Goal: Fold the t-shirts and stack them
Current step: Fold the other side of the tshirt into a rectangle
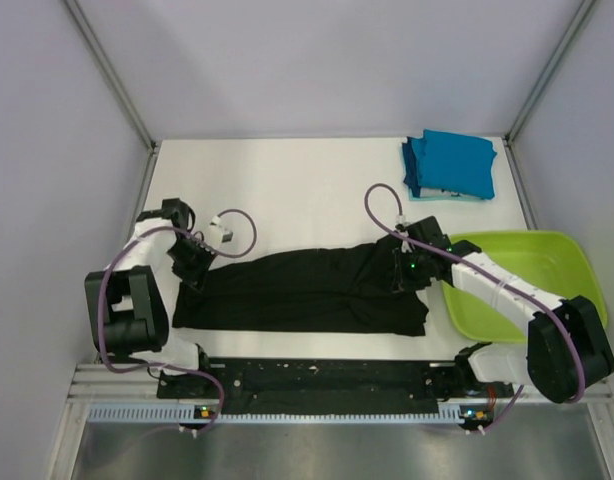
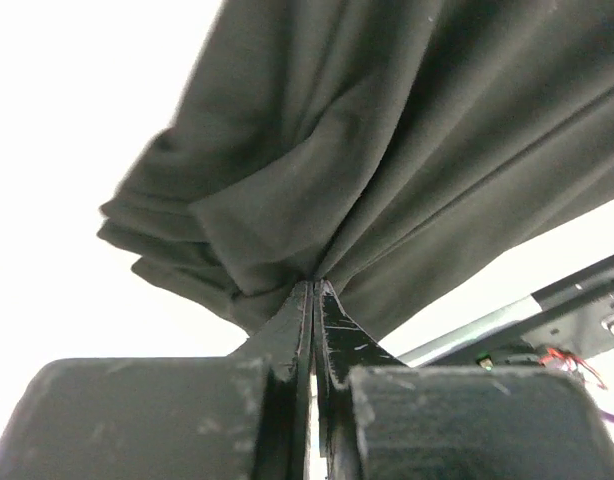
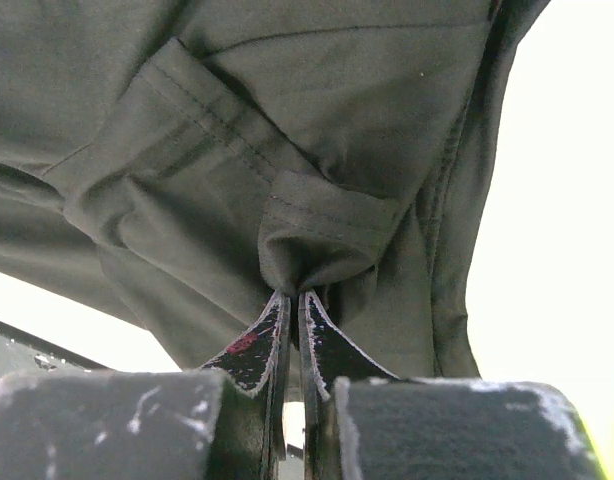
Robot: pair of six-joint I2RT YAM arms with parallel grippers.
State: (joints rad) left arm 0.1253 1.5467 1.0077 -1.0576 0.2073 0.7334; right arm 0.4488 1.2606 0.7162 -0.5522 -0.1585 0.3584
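Note:
The black t-shirt [image 1: 297, 292] lies folded into a long band across the near part of the white table, its print hidden. My left gripper [image 1: 194, 262] is shut on the shirt's left far edge; in the left wrist view the gripper [image 2: 315, 285] pinches bunched black cloth [image 2: 387, 150]. My right gripper [image 1: 405, 270] is shut on the shirt's right far edge; in the right wrist view the gripper [image 3: 290, 293] pinches a hemmed fold [image 3: 317, 225]. A stack of folded teal-blue t-shirts [image 1: 450, 166] sits at the far right corner.
A lime-green plastic tub [image 1: 522, 280] stands at the right, under my right arm. The black base rail [image 1: 317, 378] runs along the near edge. Grey walls with metal frame posts [image 1: 112, 75] enclose the table.

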